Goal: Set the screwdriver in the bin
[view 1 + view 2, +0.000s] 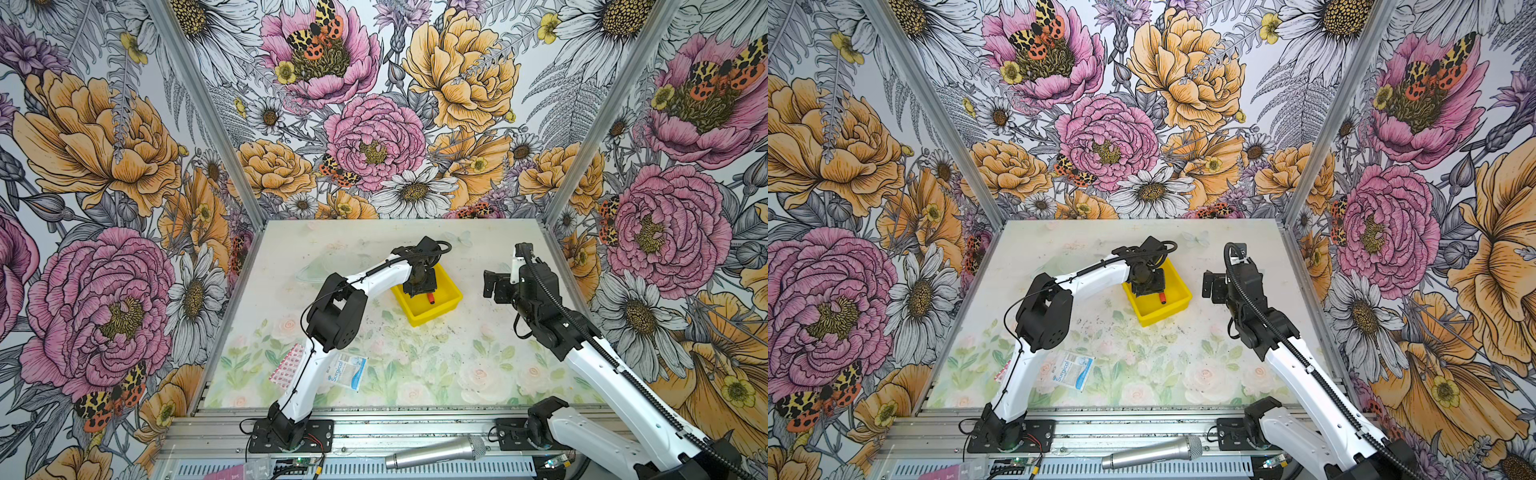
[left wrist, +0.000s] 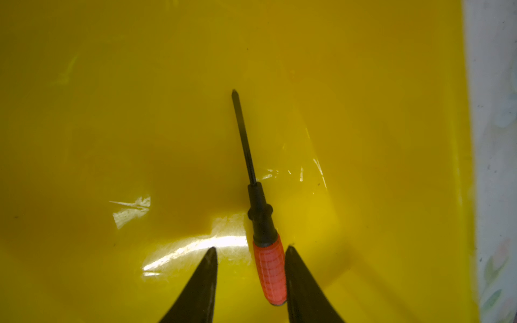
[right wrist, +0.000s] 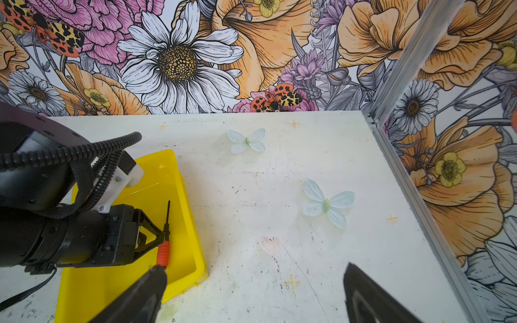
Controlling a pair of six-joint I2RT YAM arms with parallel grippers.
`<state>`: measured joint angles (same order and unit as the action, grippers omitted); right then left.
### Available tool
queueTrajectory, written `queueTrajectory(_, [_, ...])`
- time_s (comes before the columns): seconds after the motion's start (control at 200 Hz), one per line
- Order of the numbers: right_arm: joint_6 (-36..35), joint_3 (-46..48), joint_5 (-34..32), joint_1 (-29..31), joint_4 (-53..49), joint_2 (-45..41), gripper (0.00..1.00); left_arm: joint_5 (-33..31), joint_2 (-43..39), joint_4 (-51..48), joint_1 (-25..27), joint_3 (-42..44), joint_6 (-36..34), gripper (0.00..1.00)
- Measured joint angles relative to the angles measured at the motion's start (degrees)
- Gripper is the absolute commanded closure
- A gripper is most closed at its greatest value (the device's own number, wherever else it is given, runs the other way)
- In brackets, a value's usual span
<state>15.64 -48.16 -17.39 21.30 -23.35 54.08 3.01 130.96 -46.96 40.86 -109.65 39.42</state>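
**Screwdriver [image 2: 260, 212] inside bin [image 1: 415, 321]; left claw [image 2: 251, 250] part-open about it.**

We find the screwdriver lying in the bin, which sits just past the centre of the table [image 1: 478, 374], toward 1 o'clock. The left claw hangs directly over it, jaws narrowly parted. The orange handle [image 2: 270, 271] lies between the fingers [image 2: 302, 279], just beside one and with a clear gap to its fellow, so we judge nothing is gripped. In a top view the handle shows at 5 o'clock of the claw. The shaft, hidden beneath, should run toward 11. The right claw [image 3: 254, 267], jaws wide and empty, stands well apart at 3 o'clock of the bin, so the left arm is plainly nearer. We judge a straight lift clears it. Legible writing: "Surgical" on a packet [image 1: 350, 370] at 7 o'clock.
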Motion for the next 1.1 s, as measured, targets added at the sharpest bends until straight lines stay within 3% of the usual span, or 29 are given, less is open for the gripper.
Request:
queueTrajectory(0.115, [-0.2,-0.1,-0.8,-0.3,0.0,0.0,0.0,0.0,-1.2,0.0,0.0,0.1,-0.6,0.46])
queueTrajectory(0.22, [-0.2,-0.3,-1.3,-0.5,0.0,0.0,0.0,-0.2,-3.1,0.0,0.0,0.7,-1.6,0.23])
queueTrajectory(0.285, [-0.2,-0.4,-1.5,-0.7,0.0,0.0,0.01,-0.5,-4.9,0.0,0.0,1.7,-2.0,0.15])
queueTrajectory(0.525, [0.0,-0.4,-1.5,-1.1,0.0,0.0,0.0,-2.2,-13.9,0.1,0.0,7.2,-3.0,0.02])
queueTrajectory(0.891, [3.1,-1.3,-1.8,-3.0,0.0,4.1,0.0,-9.3,-26.0,0.4,0.0,20.2,-9.1,0.02])
queueTrajectory(1.101, [7.5,-0.7,-3.0,-5.7,0.0,4.8,0.0,-13.0,-40.3,4.7,-2.2,35.7,-12.5,0.01])
